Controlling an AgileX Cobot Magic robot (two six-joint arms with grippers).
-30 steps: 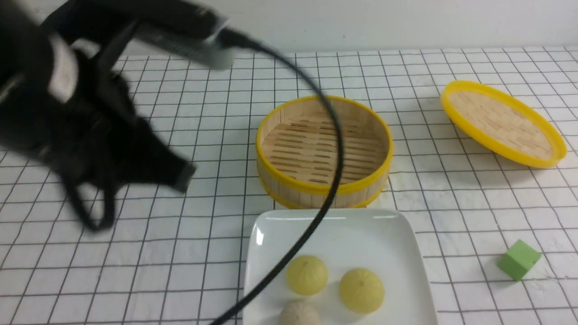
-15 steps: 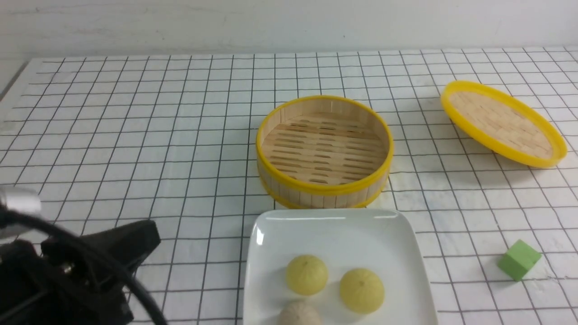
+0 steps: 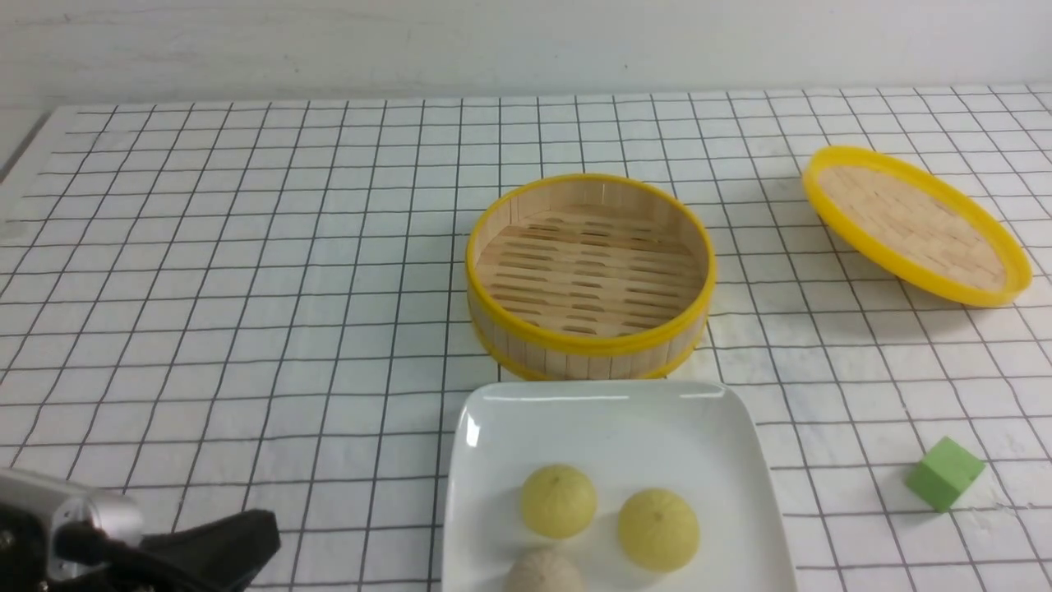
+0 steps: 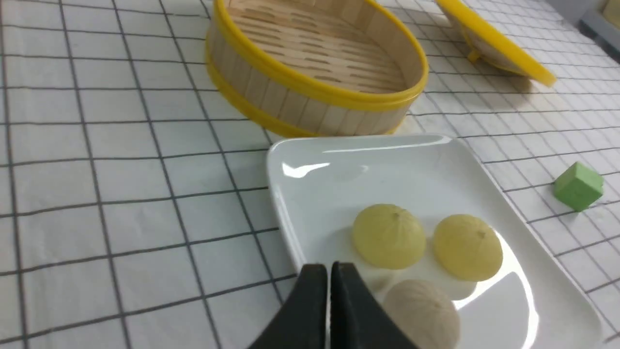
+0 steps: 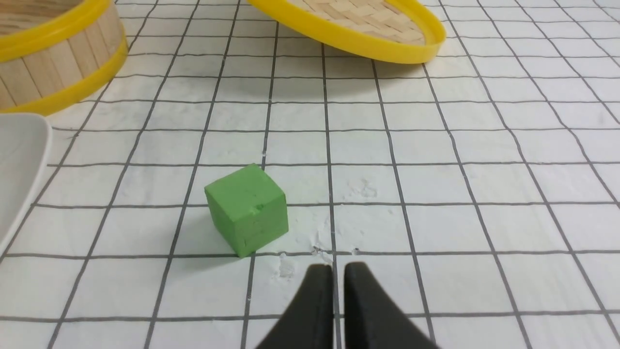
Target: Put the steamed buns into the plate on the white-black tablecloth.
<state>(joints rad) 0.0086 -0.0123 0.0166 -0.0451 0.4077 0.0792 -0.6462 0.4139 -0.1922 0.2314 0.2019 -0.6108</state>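
Observation:
Two pale yellow-green steamed buns [image 3: 559, 500] [image 3: 658, 529] lie side by side on the white rounded-square plate [image 3: 608, 419], which rests on the white-black grid tablecloth [image 3: 246, 271]. They also show in the left wrist view [image 4: 389, 236] [image 4: 467, 247] on the plate [image 4: 339, 169]. My left gripper [image 4: 329, 267] is shut and empty, above the table's front left corner; its black body shows at the front view's bottom left [image 3: 214, 551]. My right gripper [image 5: 338, 269] is shut and empty over bare cloth, out of the front view.
A duller beige-grey bun [image 3: 546, 573] lies on the plate in front of the two. The empty yellow-rimmed bamboo steamer basket [image 3: 590, 275] stands behind the plate. Its lid [image 3: 916, 224] leans at the back right. A green cube [image 3: 944, 472] sits right of the plate.
My left arm swung from high over the table's left side down to the front left corner, and its cable no longer crosses the plate. The buns, plate and basket have not moved.

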